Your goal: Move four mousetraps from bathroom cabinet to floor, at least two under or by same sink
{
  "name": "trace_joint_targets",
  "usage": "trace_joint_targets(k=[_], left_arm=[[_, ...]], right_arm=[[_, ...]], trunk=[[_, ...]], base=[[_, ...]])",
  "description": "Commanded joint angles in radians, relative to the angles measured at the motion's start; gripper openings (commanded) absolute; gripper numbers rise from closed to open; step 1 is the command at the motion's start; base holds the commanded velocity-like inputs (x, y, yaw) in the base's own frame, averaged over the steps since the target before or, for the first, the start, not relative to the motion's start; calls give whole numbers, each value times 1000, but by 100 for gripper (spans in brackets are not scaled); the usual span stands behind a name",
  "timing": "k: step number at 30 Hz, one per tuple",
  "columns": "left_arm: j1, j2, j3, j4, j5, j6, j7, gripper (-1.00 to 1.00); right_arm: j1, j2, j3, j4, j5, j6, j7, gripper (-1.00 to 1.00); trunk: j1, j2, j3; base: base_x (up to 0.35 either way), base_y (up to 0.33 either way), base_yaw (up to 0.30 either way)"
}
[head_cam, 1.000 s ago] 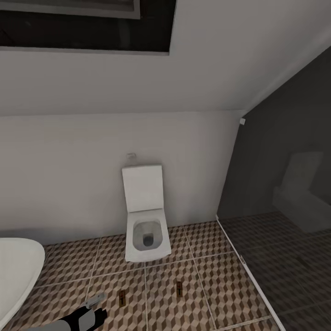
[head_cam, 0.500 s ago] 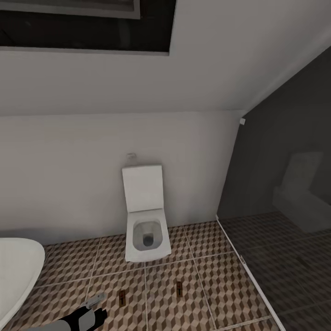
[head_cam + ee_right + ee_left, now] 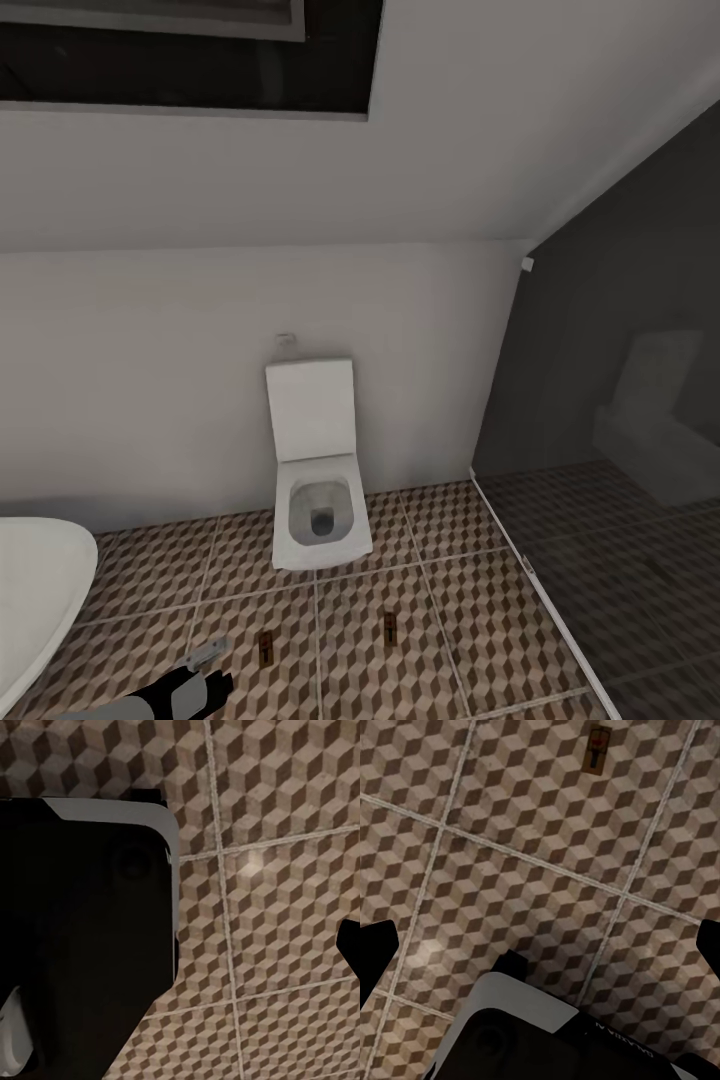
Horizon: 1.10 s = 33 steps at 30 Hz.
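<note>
Only lettering I can find, faint pale print on the robot's dark body (image 3: 607, 1039) in my left wrist view, cut off and too blurred to read, nothing legible elsewhere

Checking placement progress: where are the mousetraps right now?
In the head view, two mousetraps lie flat on the bathroom floor, apart, in front of the white toilet.
</note>
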Motion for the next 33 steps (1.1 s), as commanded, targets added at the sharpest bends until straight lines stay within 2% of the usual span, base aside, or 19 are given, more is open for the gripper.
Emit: trace_joint_targets(k=[1, 33], left_arm=[[-1, 0, -8, 1, 6, 4, 2, 100], [-1, 0, -9, 1, 6, 4, 2, 100]], right_arm=[[-1, 0, 8, 1, -8, 3, -2, 100], [-1, -1, 7, 1, -8, 3, -2, 100]], trunk=[[1, -2, -2], [1, -2, -2]], base=[[0, 0, 0], [0, 0, 0]])
